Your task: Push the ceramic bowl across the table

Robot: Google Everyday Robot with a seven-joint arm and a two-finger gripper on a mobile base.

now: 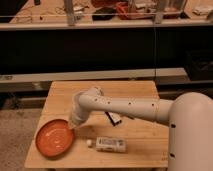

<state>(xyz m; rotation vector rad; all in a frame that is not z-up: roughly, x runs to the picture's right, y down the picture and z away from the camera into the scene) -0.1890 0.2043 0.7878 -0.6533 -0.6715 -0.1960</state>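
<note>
The ceramic bowl (55, 138) is wide, shallow and orange-red. It lies at the front left corner of the light-wood slatted table (142, 137), with its left rim near the table's edge. My white arm reaches in from the right and bends down. The gripper (74, 125) is at the bowl's upper right rim, touching it or just short of it.
A white bottle with a white cap lies on its side near the table's front edge, right of the bowl. A dark object (114, 118) lies under my arm at mid-table. Dark shelving stands behind the table.
</note>
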